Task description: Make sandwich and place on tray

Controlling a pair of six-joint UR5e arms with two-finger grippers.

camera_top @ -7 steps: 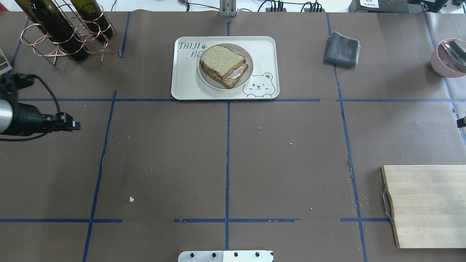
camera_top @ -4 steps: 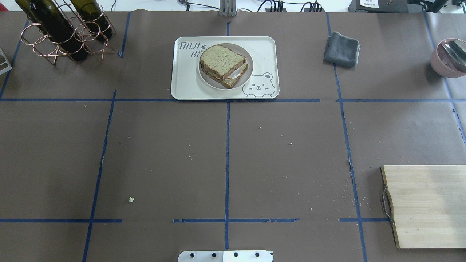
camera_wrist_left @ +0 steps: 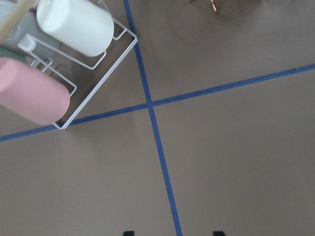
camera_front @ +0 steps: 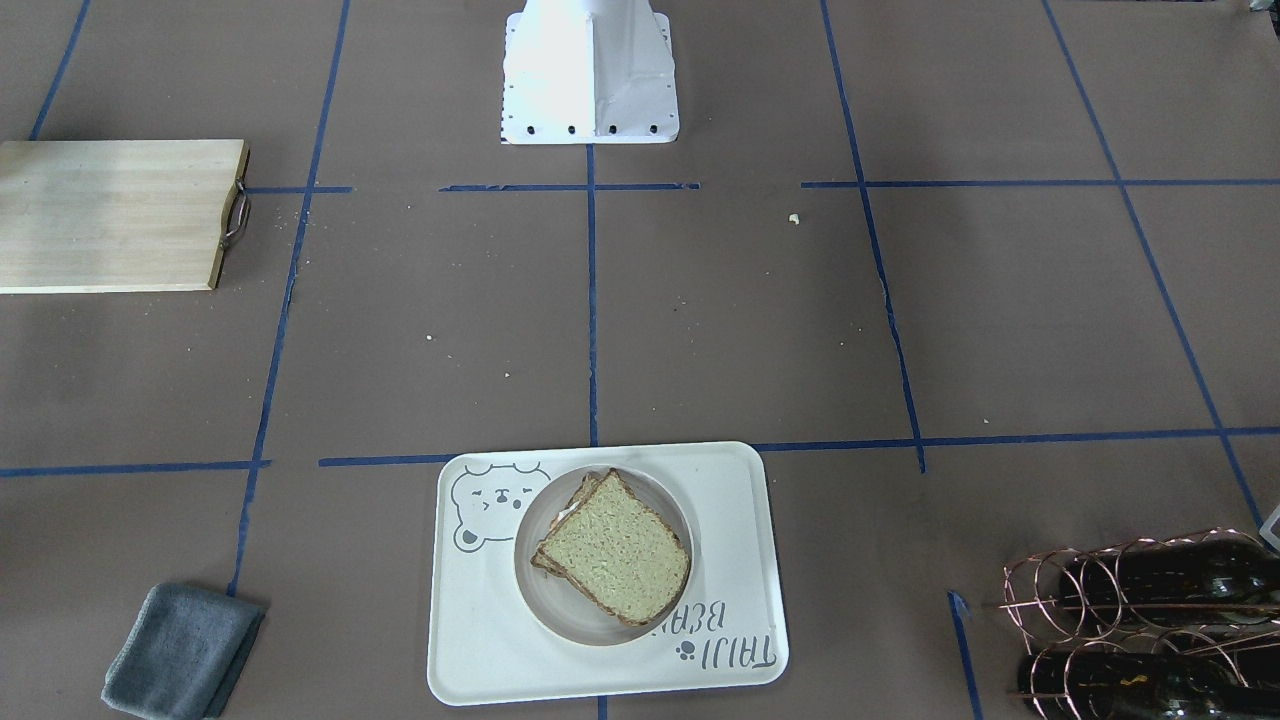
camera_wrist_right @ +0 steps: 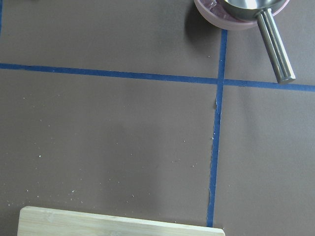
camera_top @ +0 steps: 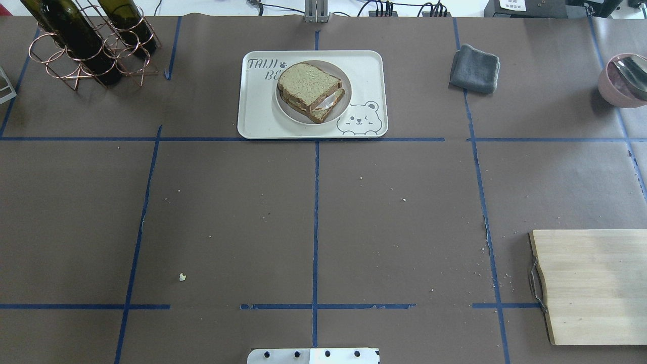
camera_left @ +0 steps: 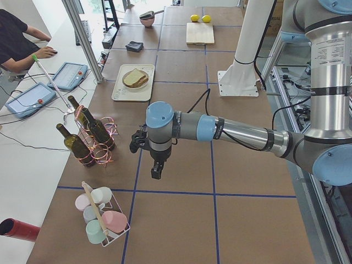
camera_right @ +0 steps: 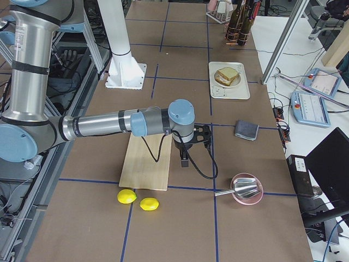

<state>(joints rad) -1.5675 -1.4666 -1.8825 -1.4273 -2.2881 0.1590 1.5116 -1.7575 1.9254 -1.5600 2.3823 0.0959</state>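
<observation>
Cream tray (camera_front: 740, 560) lies on the brown tabletop (camera_front: 700, 330) in the front-facing view. The sandwich (camera_front: 615, 548) sits on a round plate (camera_front: 535, 600) in the tray's middle. A grey cloth (camera_front: 180, 650) lies near one short side of the tray. Bottles (camera_front: 1160, 575) in a copper wire rack lie near the other. A wooden board (camera_front: 110, 215) lies well apart from the tray.

From overhead, the sandwich (camera_top: 308, 86) rests on that plate inside the tray (camera_top: 252, 111), with white egg showing at one edge.

From the tabletop's left end, the left tool (camera_left: 156, 169) hangs pointing down over bare tabletop, well apart from the tray.

From the right end, the right tool (camera_right: 185, 159) hangs pointing down just beside the board, well apart from the tray. I cannot tell whether it is apart or together.

The left wrist camera shows two dark fingertips (camera_wrist_left: 128, 233) standing apart over a blue tape line, near cups (camera_wrist_left: 74, 24) in a white wire rack.

The right wrist camera shows a pink bowl (camera_wrist_right: 231, 22) and the board's edge.
</observation>
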